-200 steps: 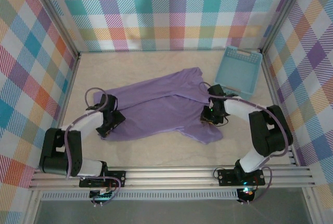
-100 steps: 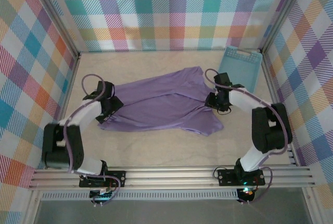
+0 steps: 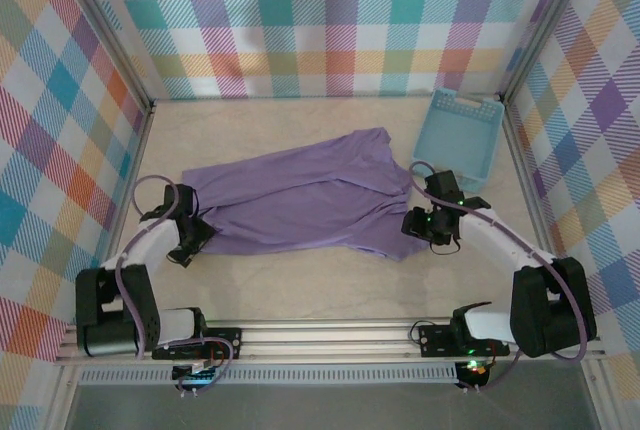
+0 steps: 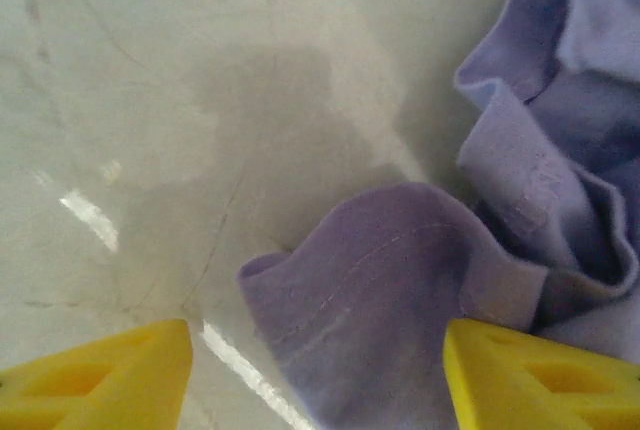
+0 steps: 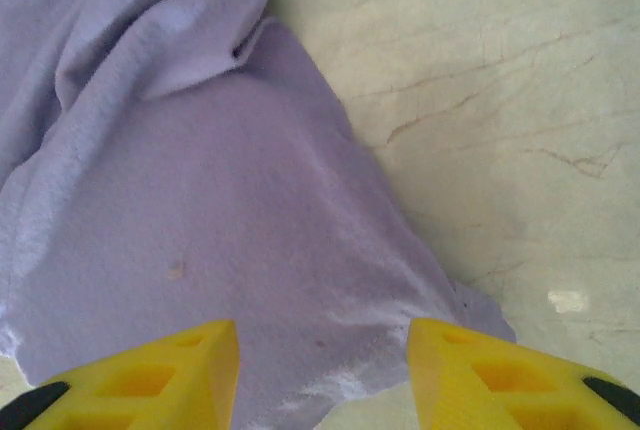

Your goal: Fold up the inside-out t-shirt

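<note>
The lavender t-shirt [image 3: 300, 200] lies spread out flat across the middle of the table, its long side running left to right. My left gripper [image 3: 187, 242] hovers at the shirt's near-left corner. In the left wrist view its yellow fingers [image 4: 100, 375] stand apart with a curled hem of the t-shirt [image 4: 380, 280] lying between them; left gripper [image 4: 318, 380] is open. My right gripper [image 3: 426, 223] is at the shirt's near-right corner. It is open too [image 5: 322, 380], and the t-shirt [image 5: 200, 210] lies flat under its jaws, with the fabric's edge just ahead of the fingertips.
A light blue slotted basket [image 3: 461, 138] sits at the back right, close behind the right arm. Checked walls close in the table on three sides. Bare tabletop [image 3: 300, 285] runs along the front between the shirt and the arm bases.
Both grippers swung toward the back and then came nearer again, ending at the shirt's near corners. The shirt now lies about as wide as before, its near edge a little farther back. The left jaws have narrowed somewhat.
</note>
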### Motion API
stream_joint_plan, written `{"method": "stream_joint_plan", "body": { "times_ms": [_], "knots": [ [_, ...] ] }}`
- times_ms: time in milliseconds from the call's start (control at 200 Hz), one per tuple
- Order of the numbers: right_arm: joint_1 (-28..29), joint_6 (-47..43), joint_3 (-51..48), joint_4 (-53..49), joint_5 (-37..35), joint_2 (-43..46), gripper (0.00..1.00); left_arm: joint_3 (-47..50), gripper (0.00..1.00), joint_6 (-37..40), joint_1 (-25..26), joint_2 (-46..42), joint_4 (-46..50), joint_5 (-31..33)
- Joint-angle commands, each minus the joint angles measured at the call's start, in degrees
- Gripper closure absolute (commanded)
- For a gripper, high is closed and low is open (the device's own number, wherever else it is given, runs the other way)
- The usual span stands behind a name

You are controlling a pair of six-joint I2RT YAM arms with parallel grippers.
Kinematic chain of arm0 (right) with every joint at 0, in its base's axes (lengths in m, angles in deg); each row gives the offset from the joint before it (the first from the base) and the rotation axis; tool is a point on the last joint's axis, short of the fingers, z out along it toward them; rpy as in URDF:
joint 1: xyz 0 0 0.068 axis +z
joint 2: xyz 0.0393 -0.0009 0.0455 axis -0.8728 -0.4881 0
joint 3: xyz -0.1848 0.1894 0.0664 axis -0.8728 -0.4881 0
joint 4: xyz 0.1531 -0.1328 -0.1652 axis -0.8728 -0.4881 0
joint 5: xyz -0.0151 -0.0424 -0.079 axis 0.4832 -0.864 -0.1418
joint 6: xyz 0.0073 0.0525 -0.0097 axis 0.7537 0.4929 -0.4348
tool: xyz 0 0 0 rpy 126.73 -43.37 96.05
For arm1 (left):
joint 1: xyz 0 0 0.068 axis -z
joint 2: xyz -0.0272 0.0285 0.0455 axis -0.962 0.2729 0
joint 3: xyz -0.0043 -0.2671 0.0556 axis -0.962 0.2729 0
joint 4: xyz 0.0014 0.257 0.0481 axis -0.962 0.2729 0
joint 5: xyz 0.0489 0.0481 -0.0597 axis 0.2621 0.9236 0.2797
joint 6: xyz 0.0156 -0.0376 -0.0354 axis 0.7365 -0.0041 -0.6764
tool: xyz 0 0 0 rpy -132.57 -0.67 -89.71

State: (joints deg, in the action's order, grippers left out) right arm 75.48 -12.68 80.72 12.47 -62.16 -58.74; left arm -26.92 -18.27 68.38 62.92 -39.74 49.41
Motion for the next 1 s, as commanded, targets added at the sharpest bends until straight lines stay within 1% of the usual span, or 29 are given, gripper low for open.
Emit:
{"method": "stream_joint_plan", "body": {
  "times_ms": [0, 105, 195, 380, 520, 590, 735, 865, 995],
  "knots": [
    [0.36, 0.89, -1.15, 0.86, 2.08, 1.06, 0.51, -1.32, 0.37, 1.53, -1.1, 3.09, -3.39, -2.37],
    [0.37, 0.56, -1.42, 1.08, 2.53, 0.67, 0.51, -1.15, 0.42, 2.27, -2.12, 4.54, -5.27, -1.95],
    [0.33, 0.29, -1.42, 0.64, 2.37, 0.32, 0.51, -1.15, 0.47, 2.44, -2.26, 4.55, -4.94, -1.48],
    [0.28, 1.47, -1.4, -1.92, -0.16, 0.72, 0.53, 0.12, 0.65, 2.12, -2.26, 0.99, -3.41, -0.5],
    [0.41, 3.63, -1.33, -4.96, -1.88, 1.49, 0.54, 1.3, 0.79, 1.52, -1.74, -3.43, -1.62, 0.05],
    [0.46, 4.71, -1.89, -6.6, -4.1, 2.5, 0.54, 1.81, 0.86, 1.2, -1.12, -6.0, -0.28, 0.91],
    [0.51, 5.19, -2.22, -6.71, -7.42, 2.32, 0.53, 2.1, 0.9, 1.06, 0.27, -10.79, 2.01, 2.63],
    [-0.17, 4.58, -0.56, -4.82, -7.36, -2.26, 0.52, 1.6, 0.92, 1.11, 1.26, -11.84, 2.59, 3.09],
    [-0.64, 4.49, 0.36, -3.2, -6.29, -6.11, 0.53, 1.1, 0.96, 1.32, 1.91, -11.61, 2.59, 2.7]
  ]
}}
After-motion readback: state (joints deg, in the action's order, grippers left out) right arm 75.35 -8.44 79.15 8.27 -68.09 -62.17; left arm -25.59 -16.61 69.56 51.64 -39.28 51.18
